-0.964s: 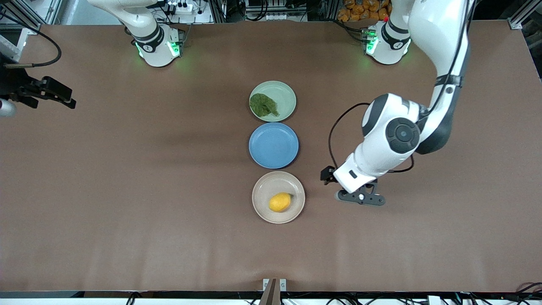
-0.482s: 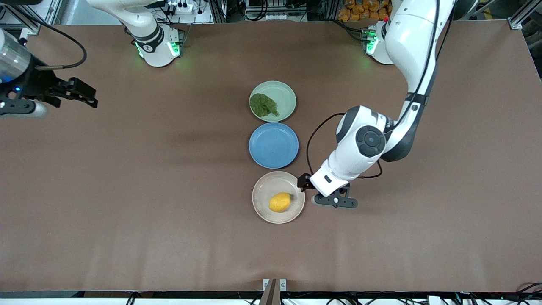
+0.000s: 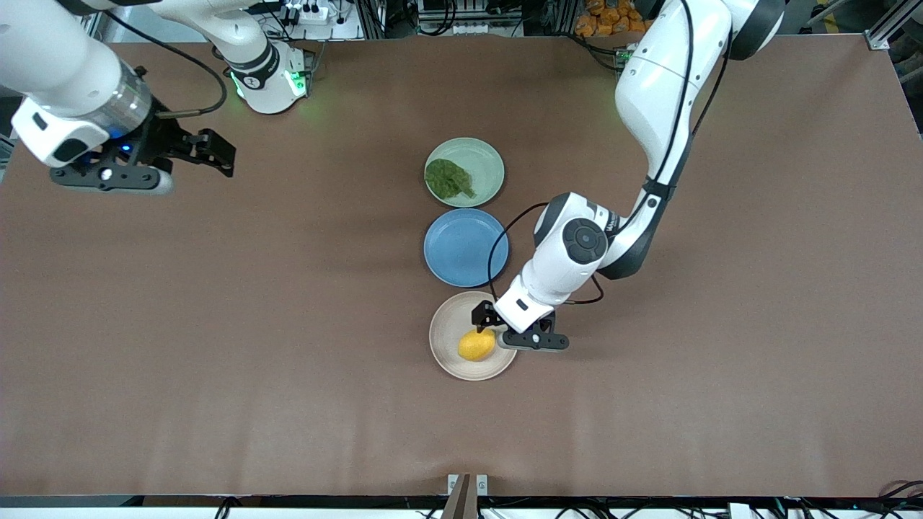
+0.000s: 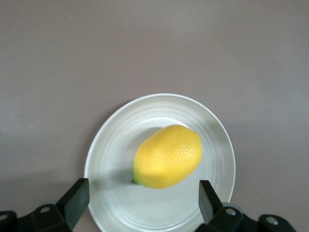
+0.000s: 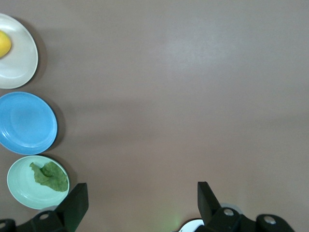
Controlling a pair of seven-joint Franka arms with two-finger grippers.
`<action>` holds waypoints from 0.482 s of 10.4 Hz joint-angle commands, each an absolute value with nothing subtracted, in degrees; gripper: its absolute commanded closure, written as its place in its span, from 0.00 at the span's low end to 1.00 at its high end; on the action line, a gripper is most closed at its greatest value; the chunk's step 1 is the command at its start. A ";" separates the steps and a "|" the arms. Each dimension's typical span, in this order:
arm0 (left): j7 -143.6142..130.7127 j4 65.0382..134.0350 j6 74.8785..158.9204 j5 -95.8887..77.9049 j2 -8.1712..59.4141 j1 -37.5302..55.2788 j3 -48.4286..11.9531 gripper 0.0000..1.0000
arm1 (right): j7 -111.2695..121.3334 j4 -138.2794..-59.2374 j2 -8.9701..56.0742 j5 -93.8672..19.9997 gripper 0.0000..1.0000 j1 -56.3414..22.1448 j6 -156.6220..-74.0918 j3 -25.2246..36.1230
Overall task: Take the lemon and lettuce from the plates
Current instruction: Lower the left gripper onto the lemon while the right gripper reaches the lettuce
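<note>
A yellow lemon [image 3: 477, 344] lies on the beige plate [image 3: 447, 357], the plate nearest the front camera. My left gripper [image 3: 484, 318] hangs open just above that plate, at the lemon's end toward the left arm. In the left wrist view the lemon [image 4: 167, 156] sits just ahead of the gap of the left gripper [image 4: 142, 193], untouched. The dark green lettuce [image 3: 448, 179] lies on the mint plate [image 3: 484, 162], farthest from the camera. My right gripper [image 3: 209, 153] is open and empty over bare table toward the right arm's end. The right wrist view shows the lettuce [image 5: 49, 176] far off.
An empty blue plate [image 3: 466, 247] sits between the mint and beige plates; all three form a row down the table's middle. The left arm's elbow and cable hang over the table beside the blue plate. Brown tabletop stretches around the plates.
The left gripper has travelled from beside the beige plate to over it, up to the lemon. The right arm has swung in from the table's edge toward the plates.
</note>
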State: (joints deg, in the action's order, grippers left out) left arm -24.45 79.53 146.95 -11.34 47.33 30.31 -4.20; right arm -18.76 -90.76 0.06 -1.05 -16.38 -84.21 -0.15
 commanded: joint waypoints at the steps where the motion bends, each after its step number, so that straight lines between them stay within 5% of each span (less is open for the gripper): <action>1: -26.80 74.90 148.62 -12.83 50.96 31.90 -3.34 0.00 | -22.39 -94.47 -1.58 -0.53 0.00 -19.93 -85.51 -0.26; 5: -28.56 74.62 151.60 -12.83 53.08 32.96 -3.34 0.00 | -36.20 -97.55 -0.62 -1.23 0.00 -26.80 -87.37 -0.35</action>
State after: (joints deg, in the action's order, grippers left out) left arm -27.38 76.63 150.39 -11.34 51.24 31.74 -4.17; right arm -33.27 -95.69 0.19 -1.07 -26.26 -86.94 -0.54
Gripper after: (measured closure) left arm 0.000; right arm 0.000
